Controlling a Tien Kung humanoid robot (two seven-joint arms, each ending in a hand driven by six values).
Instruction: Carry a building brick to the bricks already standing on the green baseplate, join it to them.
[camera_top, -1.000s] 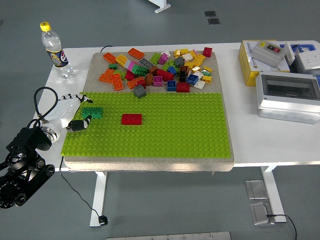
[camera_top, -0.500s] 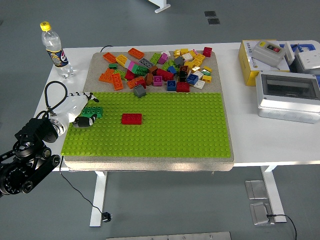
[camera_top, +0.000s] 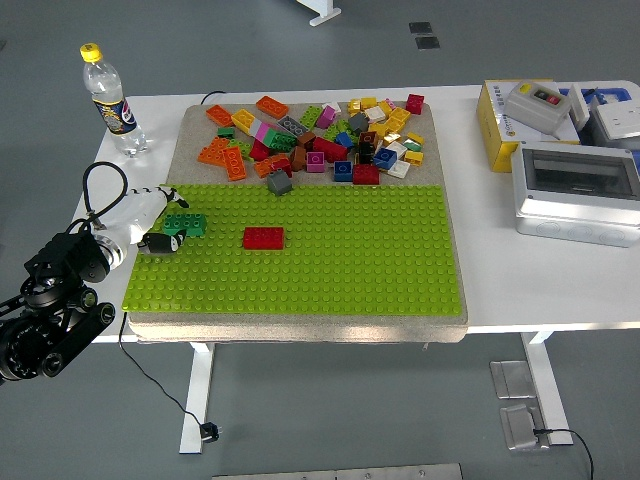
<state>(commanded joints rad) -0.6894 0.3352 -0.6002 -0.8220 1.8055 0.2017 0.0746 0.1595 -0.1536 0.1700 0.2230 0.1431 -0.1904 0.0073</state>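
Observation:
A dark green brick sits on the green baseplate near its left edge. A red brick stands on the plate a little to its right, apart from it. My left hand reaches in from the left at the green brick's left end. Its thumb lies low and its fingers are spread above; they do not close on the brick. A grey brick sits at the plate's far edge. The right arm is out of view.
A pile of loose bricks in several colours lies on the mat behind the baseplate. A plastic bottle stands at the far left. Electrical boxes occupy the right side of the table.
My left hand moved up over the green brick's left end, then drew back slightly left and down. The green and red bricks have stayed in place.

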